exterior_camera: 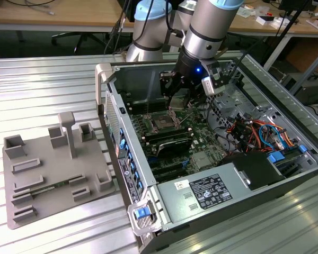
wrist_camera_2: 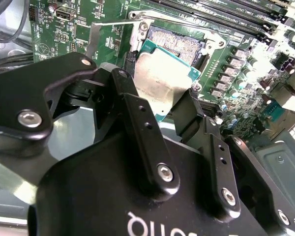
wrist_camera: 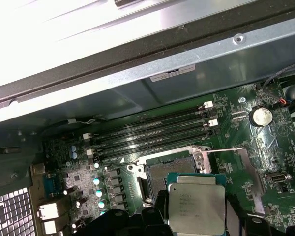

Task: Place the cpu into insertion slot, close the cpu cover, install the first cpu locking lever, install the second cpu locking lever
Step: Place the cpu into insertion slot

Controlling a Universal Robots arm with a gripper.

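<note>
Near the socket (wrist_camera: 163,177), gripping the chip (wrist_camera: 196,204) by opposite edges between the fingers (wrist_camera_2: 136,117); not yet seated.

Nothing is showing clearly enough to read. A white label (exterior_camera: 204,193) is sitting on the grey box (exterior_camera: 169,209), its print too small. Faint print is showing on the cpu (wrist_camera: 195,209), too blurred.

Your hand (wrist_camera_2: 155,91), gripping the cpu (wrist_camera: 196,206), has open room above the insertion slot (wrist_camera: 160,179); memory slots (wrist_camera: 152,132) border it.
</note>
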